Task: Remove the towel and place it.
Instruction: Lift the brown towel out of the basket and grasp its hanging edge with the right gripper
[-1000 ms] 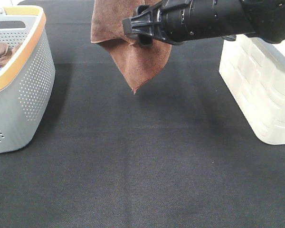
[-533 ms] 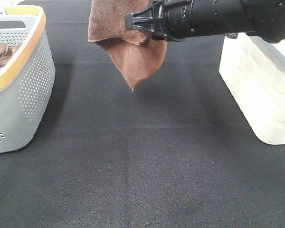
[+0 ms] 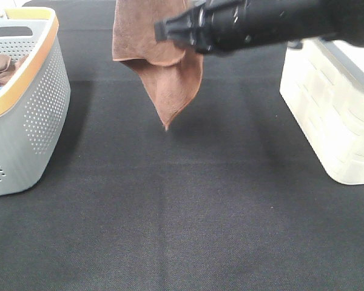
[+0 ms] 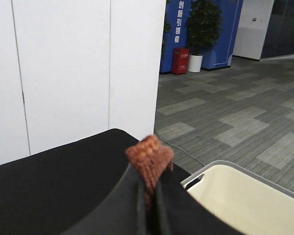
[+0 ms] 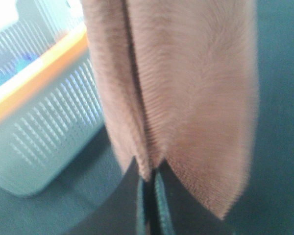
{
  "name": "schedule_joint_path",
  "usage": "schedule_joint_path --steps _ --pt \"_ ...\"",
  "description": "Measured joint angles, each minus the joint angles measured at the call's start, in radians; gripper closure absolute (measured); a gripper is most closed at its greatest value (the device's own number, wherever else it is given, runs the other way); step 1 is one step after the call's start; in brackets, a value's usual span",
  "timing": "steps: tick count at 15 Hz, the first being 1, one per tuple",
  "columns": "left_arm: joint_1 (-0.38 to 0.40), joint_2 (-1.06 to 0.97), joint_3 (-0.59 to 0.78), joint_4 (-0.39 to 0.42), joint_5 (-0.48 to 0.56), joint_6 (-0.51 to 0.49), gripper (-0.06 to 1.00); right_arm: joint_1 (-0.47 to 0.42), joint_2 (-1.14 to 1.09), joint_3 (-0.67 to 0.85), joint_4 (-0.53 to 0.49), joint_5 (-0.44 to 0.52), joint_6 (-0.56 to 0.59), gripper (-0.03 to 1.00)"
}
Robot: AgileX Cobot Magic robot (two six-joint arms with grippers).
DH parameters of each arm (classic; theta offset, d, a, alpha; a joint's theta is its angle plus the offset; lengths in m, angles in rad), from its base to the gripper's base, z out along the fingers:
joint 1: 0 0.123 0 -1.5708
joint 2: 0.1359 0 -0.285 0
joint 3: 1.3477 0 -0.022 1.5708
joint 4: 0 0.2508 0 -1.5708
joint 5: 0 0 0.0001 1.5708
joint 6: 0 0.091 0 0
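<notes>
**A:** We open at the left edge of the black fabric-covered table (image 3: 170, 230). A grey perforated plastic basket with an orange rim (image 3: 39, 103) stands there, and a bunched brown cloth (image 3: 1, 68) lies inside it.

**B:** Moving along, here's the one that matters. The reddish-brown microfibre towel (image 3: 161, 66) is up in the air over the far edge of the table, roughly midway along it. It hangs in folds, one corner pointing straight down.

**A:** Is that corner touching the table?

**B:** From the high camera it looks clear of the surface.

**A:** Who's got hold of it?

**B:** Both of them! The left claw (image 4: 148, 183) is outside the high camera's picture. Its own wrist camera shows two black fingers pressed together, with a tuft of towel poking up between them.

**A:** And the right claw (image 5: 149, 178)?

**B:** Its black arm (image 3: 273, 21) reaches in from the right along the far edge, and the tip sits at the towel's upper fold. In the wrist view the fingers are all but closed, with only a sliver between them and a fold of towel pinched there. The rest of the cloth hangs beyond, with the grey basket behind it.

**A:** And at the right edge?

**B:** A white moulded plastic basket (image 3: 333, 115) stands there, well apart from the towel.
</notes>
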Motion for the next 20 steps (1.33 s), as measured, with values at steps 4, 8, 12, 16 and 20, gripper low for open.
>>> schedule_joint_path --steps 4,8,12,16,20 --pt "0.0 0.0 0.0 -0.024 0.0 -0.009 0.94 0.0 -0.015 0.0 -0.003 -0.004 0.0 0.9" --pt "0.0 0.0 0.0 -0.092 0.0 -0.012 0.94 0.0 0.036 0.0 -0.005 -0.006 0.0 0.44" --pt "0.0 0.0 0.0 -0.095 0.0 -0.012 0.94 0.0 0.04 0.0 -0.005 -0.005 0.0 0.38" --pt "0.0 0.0 0.0 -0.095 0.0 -0.013 0.94 0.0 0.04 0.0 -0.019 0.001 0.0 0.38" --pt "0.0 0.0 0.0 -0.095 0.0 -0.013 0.94 0.077 0.04 0.0 -0.039 -0.076 -0.041 0.37"
